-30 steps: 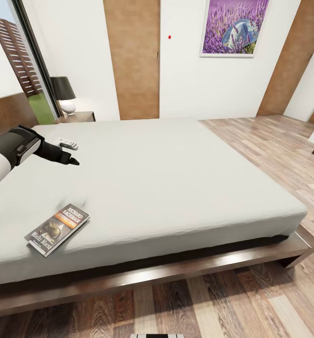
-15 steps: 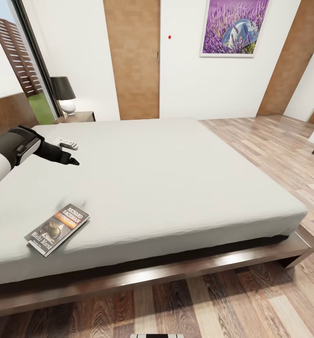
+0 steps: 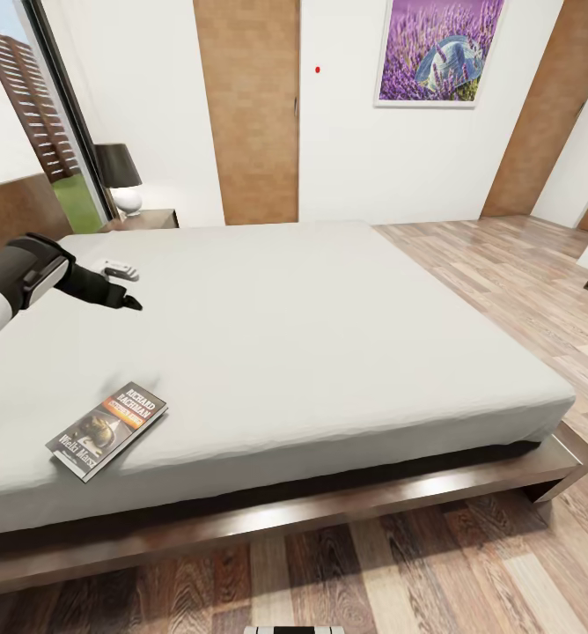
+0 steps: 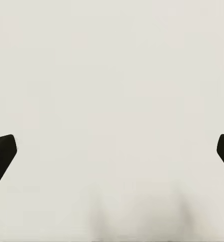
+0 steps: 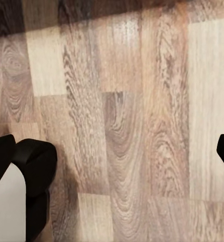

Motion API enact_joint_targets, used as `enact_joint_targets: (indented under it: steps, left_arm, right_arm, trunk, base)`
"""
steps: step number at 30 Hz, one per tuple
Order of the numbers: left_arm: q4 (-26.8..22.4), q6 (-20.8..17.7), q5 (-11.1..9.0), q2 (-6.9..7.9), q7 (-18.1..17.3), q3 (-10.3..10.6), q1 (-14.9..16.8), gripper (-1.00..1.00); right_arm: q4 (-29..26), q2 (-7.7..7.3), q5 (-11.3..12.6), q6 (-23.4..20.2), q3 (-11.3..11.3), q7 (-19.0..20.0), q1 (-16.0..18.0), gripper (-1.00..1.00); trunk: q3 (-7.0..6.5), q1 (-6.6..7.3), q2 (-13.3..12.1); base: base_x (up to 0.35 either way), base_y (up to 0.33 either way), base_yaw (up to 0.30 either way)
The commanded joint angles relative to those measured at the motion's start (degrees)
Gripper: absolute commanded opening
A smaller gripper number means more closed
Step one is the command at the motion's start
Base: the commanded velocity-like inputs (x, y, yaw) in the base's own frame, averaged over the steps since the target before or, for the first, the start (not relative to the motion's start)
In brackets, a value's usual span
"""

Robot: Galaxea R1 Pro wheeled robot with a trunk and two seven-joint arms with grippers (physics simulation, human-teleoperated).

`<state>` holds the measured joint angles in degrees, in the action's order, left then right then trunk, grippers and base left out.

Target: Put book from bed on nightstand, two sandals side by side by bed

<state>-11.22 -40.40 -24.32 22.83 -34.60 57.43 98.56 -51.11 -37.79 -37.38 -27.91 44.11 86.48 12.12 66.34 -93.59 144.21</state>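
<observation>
Bedroom walls were white, with a lavender picture (image 3: 441,51) above the bed (image 3: 329,335) and wood planks on the floor (image 3: 505,563). On the mattress near the front edge lay the book (image 3: 107,430), flat and untouched. The nightstand (image 3: 146,218) stood at the far corner, carrying a lamp (image 3: 121,178). The left gripper (image 3: 128,302) hung over the mattress well apart from the book; compared with a moment before it had drawn back a little toward the headboard (image 3: 17,211). Its fingers (image 4: 2,154) were spread wide and held nothing. The right gripper (image 5: 112,151) faced the floor, also wide and empty. I judge the book grasp had not begun.
</observation>
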Motion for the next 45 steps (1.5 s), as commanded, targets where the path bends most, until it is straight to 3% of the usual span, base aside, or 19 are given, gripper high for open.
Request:
enact_joint_targets:
  steps: [1, 6, 15, 20, 45]
  left_arm:
    - [-0.1, -0.4, -0.4, 0.08, 0.0, 0.3, 0.0, 1.00]
    - [-0.2, -0.9, -0.2, 0.48, -0.1, 0.3, 0.6, 1.00]
    - [-0.3, -1.7, 3.0, 0.61, -0.1, 0.3, 1.0, 1.00]
    - [-0.3, -1.9, 3.6, 0.63, -0.1, 0.3, 1.1, 1.00]
    - [-0.2, -2.0, 4.1, 0.64, 0.0, 0.3, 1.1, 1.00]
  right_arm:
    - [0.0, 0.03, -0.4, -0.6, 0.1, 0.4, 0.1, 1.00]
    - [0.0, 0.12, -0.4, -0.6, 0.1, 0.8, 0.1, 1.00]
    - [0.0, 0.28, -0.5, -0.5, 0.1, 0.9, 0.1, 1.00]
    - [0.0, 0.32, -0.5, -0.5, 0.1, 1.0, 0.1, 1.00]
    - [0.0, 0.44, -0.6, -0.5, 0.1, 1.0, 0.1, 1.00]
  trunk:
    - [0.05, 0.01, 0.0]
    - [0.05, 0.01, 0.0]
    - [0.05, 0.01, 0.0]
    - [0.05, 0.01, 0.0]
    - [0.05, 0.01, 0.0]
  base:
    - [-0.015, 0.000, 0.000]
    - [-0.064, 0.000, 0.000]
    - [-0.107, 0.000, 0.000]
    - [-0.038, 0.000, 0.000]
    - [-0.004, 0.000, 0.000]
